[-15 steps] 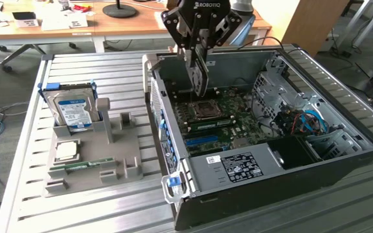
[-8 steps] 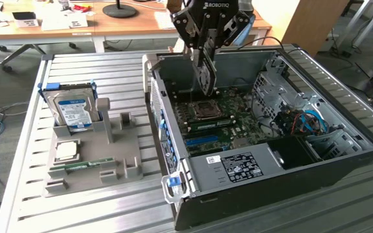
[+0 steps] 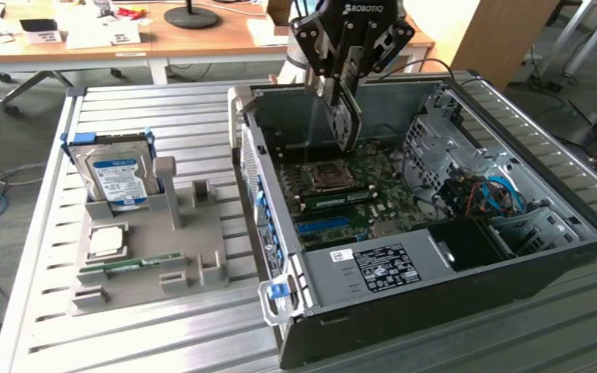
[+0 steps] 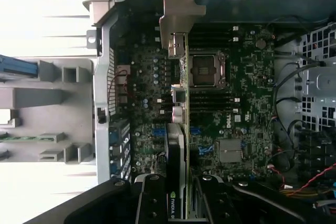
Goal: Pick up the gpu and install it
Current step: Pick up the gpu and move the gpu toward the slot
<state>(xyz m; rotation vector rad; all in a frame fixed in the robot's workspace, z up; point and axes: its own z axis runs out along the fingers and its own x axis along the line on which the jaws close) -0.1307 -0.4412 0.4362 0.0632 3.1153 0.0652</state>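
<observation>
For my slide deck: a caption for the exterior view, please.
Tool holds the gpu on edge over the motherboard inside the open computer case.

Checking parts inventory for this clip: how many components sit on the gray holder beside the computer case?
3: a hard drive upright at its far end, a flat square chip, probably a CPU, midway, and a RAM stick on edge nearer the camera. None looks hidden.

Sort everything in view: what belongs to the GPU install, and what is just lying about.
In the job: gpu, held by the gripper; open computer case; motherboard.
Lying about: hard drive; RAM stick; grey holder rack.
</observation>
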